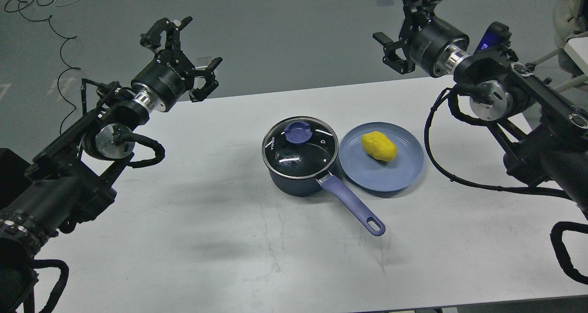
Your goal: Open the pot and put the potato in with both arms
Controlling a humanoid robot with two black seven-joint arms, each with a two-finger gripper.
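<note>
Pot (301,166) lid (299,147) on, potato (378,146) waiting on the blue plate (404,173); left gripper (186,58) and right gripper (404,25) both spread, empty, nothing started.

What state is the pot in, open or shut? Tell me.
Shut. The glass lid sits flat on the pot, purple knob up; neither gripper touches it.

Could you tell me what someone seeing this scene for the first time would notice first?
Probably the bright yellow potato lying on the blue plate, mid-table. Touching the plate's left edge stands the navy pot with its glass lid on. The left end effector and right end effector hang open above the table's far corners.
</note>
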